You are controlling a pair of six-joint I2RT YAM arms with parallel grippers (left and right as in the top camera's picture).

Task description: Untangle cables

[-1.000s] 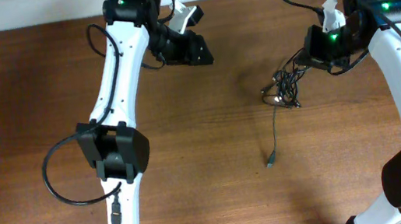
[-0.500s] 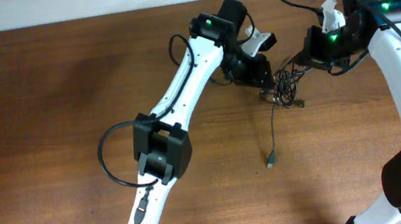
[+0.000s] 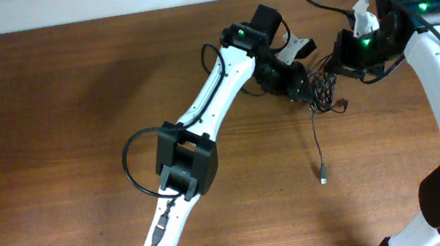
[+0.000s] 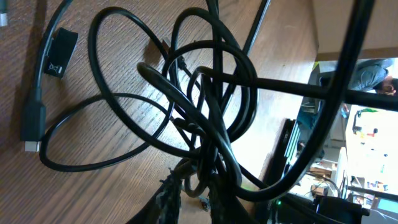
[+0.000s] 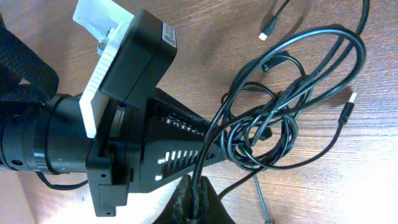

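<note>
Cables (image 3: 325, 95): thin black cords in one knotted bundle. Judged light, limp and smooth-sheathed. The loops will likely snag on one another, so hold is best taken on a free tail just behind a plug, or on an outer loop, not on the knot itself.

Overhead: one bundle held up off the table (image 3: 47, 121), hanging between the left gripper (image 3: 301, 88) and the right gripper (image 3: 339, 63), both at its edge. One tail runs out toward the arms' bases and ends in one plug (image 3: 324, 178). Arms: two.

Left wrist: loops fill the view, with two plug ends at the left. Fingers (image 4: 169, 200) stand close together with strands between them; whether they grip cannot be told.

Right wrist: jaws pressed together, pinching one strand that leads up into the knot. Three plug ends show. The number of separate cords cannot be told.
</note>
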